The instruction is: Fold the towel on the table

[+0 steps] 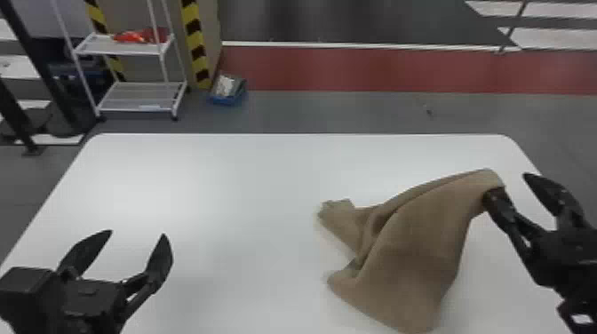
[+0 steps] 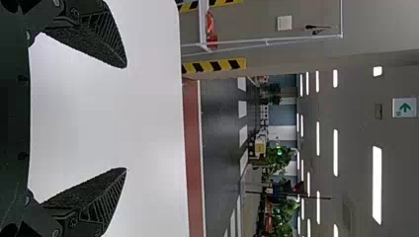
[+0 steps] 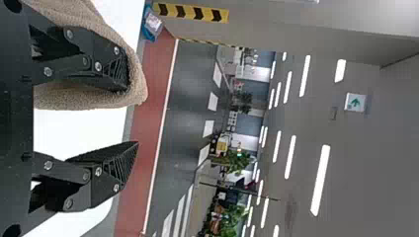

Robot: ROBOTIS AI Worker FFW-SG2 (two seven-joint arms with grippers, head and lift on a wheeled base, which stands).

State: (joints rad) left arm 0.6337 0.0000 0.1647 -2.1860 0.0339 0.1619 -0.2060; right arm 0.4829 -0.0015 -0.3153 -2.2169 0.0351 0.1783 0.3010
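Note:
The brown towel [image 1: 417,248] lies bunched on the right half of the white table [image 1: 231,186], its far right part raised and draped over one finger of my right gripper [image 1: 511,184]. That gripper stands open, its other finger apart from the cloth. In the right wrist view the towel [image 3: 89,101] wraps around one finger of the right gripper [image 3: 133,116]. My left gripper [image 1: 137,233] is open above the table's near left, well away from the towel. The left wrist view has the left gripper [image 2: 126,117] with nothing between its fingers.
Beyond the table's far edge, a white wheeled rack [image 1: 133,84] stands at the back left, beside a striped pillar [image 1: 195,44]. A blue box [image 1: 227,91] sits on the floor near it.

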